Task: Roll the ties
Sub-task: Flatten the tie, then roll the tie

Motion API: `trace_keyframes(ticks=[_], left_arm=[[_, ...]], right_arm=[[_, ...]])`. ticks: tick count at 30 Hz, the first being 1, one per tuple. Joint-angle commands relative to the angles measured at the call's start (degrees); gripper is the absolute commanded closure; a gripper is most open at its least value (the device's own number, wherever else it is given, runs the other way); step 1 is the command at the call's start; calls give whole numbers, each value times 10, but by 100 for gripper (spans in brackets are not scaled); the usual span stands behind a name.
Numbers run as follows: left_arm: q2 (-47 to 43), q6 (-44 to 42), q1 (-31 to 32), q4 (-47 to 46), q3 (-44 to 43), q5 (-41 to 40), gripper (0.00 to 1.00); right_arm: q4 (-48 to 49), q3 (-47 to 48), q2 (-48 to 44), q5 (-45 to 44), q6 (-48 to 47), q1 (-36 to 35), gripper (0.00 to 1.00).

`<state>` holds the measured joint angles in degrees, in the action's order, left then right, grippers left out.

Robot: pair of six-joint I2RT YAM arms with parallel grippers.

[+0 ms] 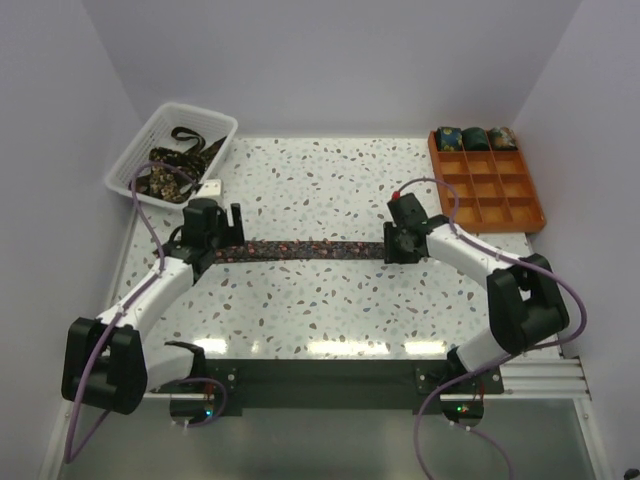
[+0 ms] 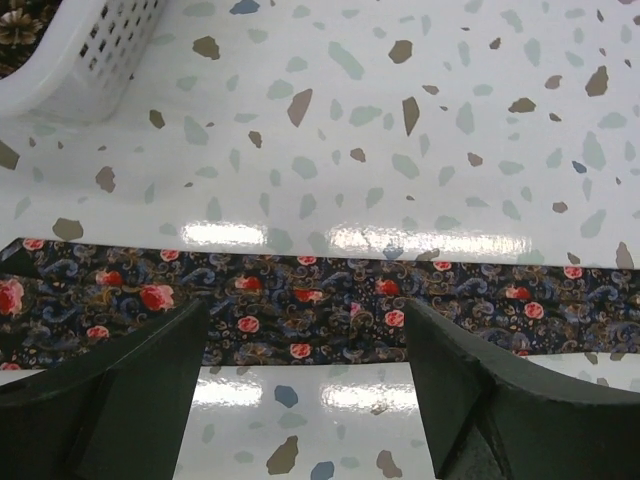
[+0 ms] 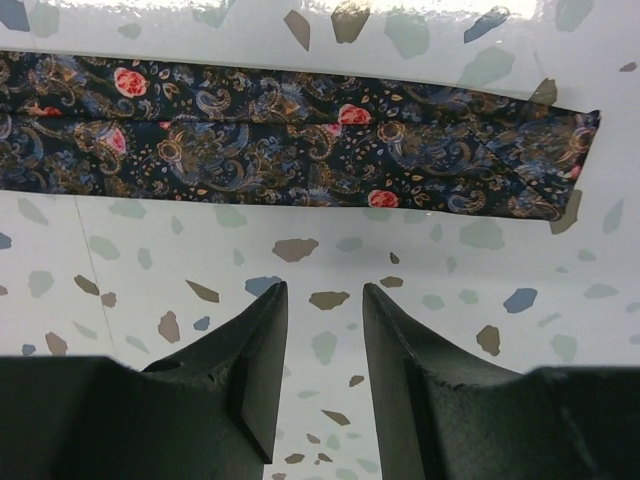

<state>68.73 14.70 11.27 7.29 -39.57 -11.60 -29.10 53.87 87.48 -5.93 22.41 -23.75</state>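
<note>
One dark floral tie (image 1: 310, 250) lies flat and straight across the middle of the table. My left gripper (image 1: 222, 243) hovers at its left end. In the left wrist view the jaws stand wide open (image 2: 305, 312) and empty, with the tie (image 2: 300, 305) running crosswise just past the fingertips. My right gripper (image 1: 396, 247) is at the tie's right end. In the right wrist view its jaws (image 3: 323, 292) are a narrow gap apart and empty, just short of the tie (image 3: 300, 150). The tie's blunt end (image 3: 580, 130) lies to the right.
A white mesh basket (image 1: 128, 165) at the back left holds more loose ties (image 1: 175, 165), and its corner shows in the left wrist view (image 2: 90, 50). An orange gridded tray (image 1: 500, 195) at the back right holds three rolled ties (image 1: 475, 138) in its far row. Walls close in the table on three sides.
</note>
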Motion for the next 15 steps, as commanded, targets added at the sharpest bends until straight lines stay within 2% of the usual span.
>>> trace_keyframes(ticks=[1,15], left_arm=[[-17,-43,23,-57,13,13,16],[-8,-47,27,-59,-5,-9,13]], right_arm=[[16,4,22,-14,39,-11,59],[55,11,86,-15,71,-22,57]])
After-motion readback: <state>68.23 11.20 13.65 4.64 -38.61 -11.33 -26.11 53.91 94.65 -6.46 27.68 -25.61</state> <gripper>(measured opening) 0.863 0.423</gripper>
